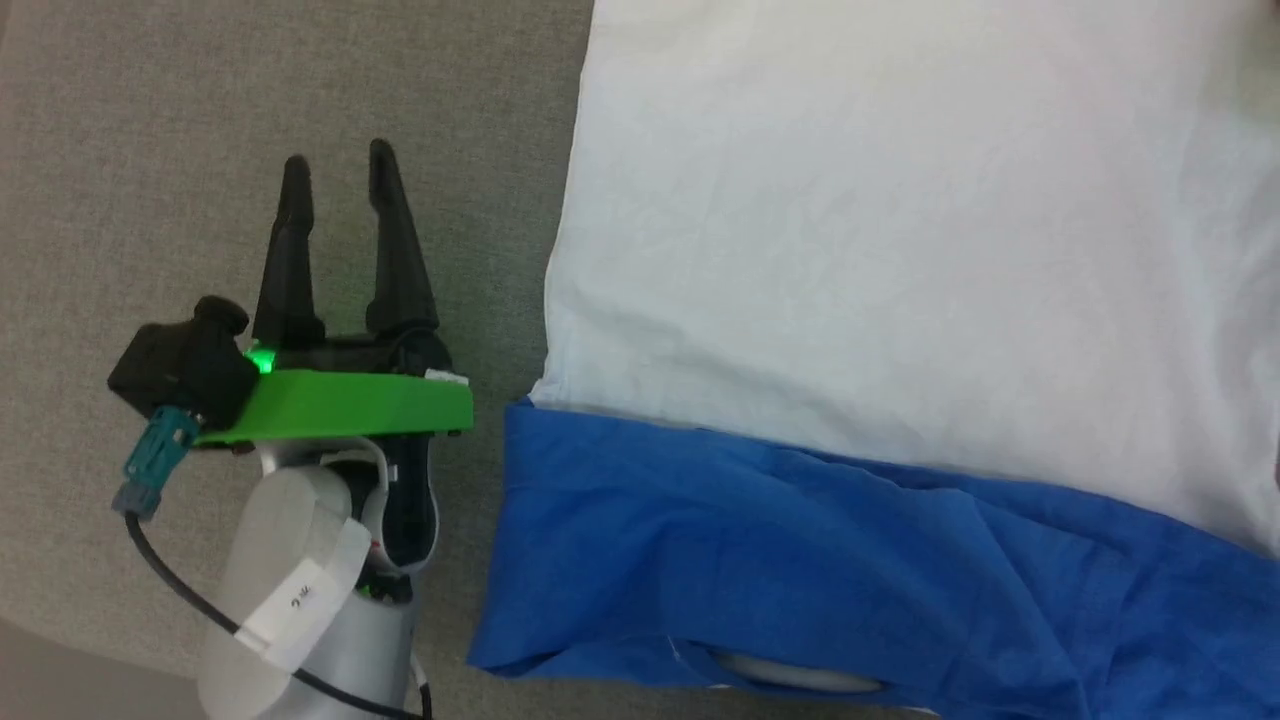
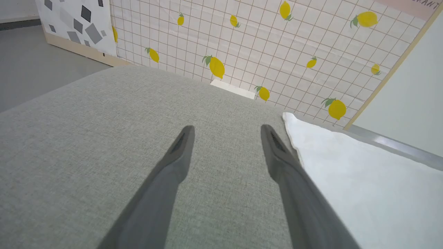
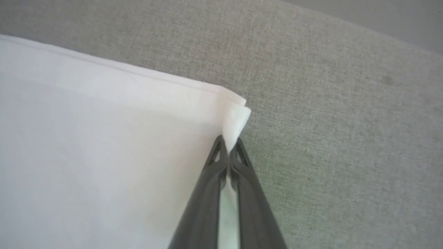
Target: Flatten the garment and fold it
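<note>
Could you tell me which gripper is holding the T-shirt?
The right gripper, jaws shut on a white corner of the T-shirt; the left gripper is open, beside it.

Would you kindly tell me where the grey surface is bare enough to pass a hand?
Bare grey surface lies left of the garment, around the open left gripper, and beyond the white corner pinched by the right gripper. The garment covers the head view's right side.

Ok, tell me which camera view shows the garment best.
The head view: the garment lies spread, white body and blue sleeve both showing. The left wrist view shows a white edge; the right wrist view, a white corner pinched in the shut right gripper.
</note>
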### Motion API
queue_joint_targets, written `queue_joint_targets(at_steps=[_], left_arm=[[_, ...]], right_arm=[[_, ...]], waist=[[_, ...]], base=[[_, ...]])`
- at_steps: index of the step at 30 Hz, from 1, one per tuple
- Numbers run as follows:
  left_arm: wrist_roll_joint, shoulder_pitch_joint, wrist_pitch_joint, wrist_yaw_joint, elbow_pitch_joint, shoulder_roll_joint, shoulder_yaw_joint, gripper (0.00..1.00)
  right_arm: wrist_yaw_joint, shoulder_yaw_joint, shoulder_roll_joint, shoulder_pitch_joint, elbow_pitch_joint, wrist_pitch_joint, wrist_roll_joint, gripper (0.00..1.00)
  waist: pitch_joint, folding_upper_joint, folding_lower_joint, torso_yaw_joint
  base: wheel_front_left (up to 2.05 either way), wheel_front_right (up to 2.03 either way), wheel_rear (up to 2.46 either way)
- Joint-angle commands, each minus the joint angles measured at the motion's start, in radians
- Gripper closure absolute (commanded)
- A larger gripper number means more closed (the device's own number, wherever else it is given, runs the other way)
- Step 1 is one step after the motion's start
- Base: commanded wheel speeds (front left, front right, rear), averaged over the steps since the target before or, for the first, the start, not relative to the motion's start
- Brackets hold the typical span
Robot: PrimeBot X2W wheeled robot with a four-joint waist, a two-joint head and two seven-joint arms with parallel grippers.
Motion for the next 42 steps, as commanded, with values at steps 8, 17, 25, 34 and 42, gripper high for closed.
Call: queue_joint_targets(at_steps=[8,17,25,34,42], left_arm=[[-0.081,-0.235,0.225,-0.091,0.049,0.095,-0.014,0.0],[-0.186,-0.602,0.747,-0.066,0.244,0.189,-0.05,0.0],[-0.092,-0.805,0.991,-0.002,0.428,0.237,-0.152,0.0],[-0.035,-0.863,1.073,0.03,0.524,0.26,-0.207,0.0],[-0.045,-0.831,1.185,0.087,0.556,0.273,-0.207,0.65]], right_arm=[[-0.001,0.062,0.029,0.021,-0.041,-0.067,0.078,1.0],[-0.001,0.189,0.024,0.024,-0.109,-0.082,0.192,1.0],[-0.001,0.27,0.015,0.012,-0.177,-0.098,0.259,1.0],[-0.001,0.328,0.0,-0.009,-0.21,-0.125,0.313,1.0],[-0.001,0.367,-0.022,-0.019,-0.218,-0.147,0.352,1.0]], waist=[[-0.065,0.0,-0.0001,-0.081],[-0.037,0.0,-0.0001,-0.173],[0.038,0.0,-0.0001,-0.24],[0.107,0.0,-0.0001,-0.281],[0.122,0.0,-0.0001,-0.282]], base=[[0.0,0.0,0.0],[0.0,0.0,0.0],[0.0,0.0,0.0],[0.0,0.0,0.0],[0.0,0.0,0.0]])
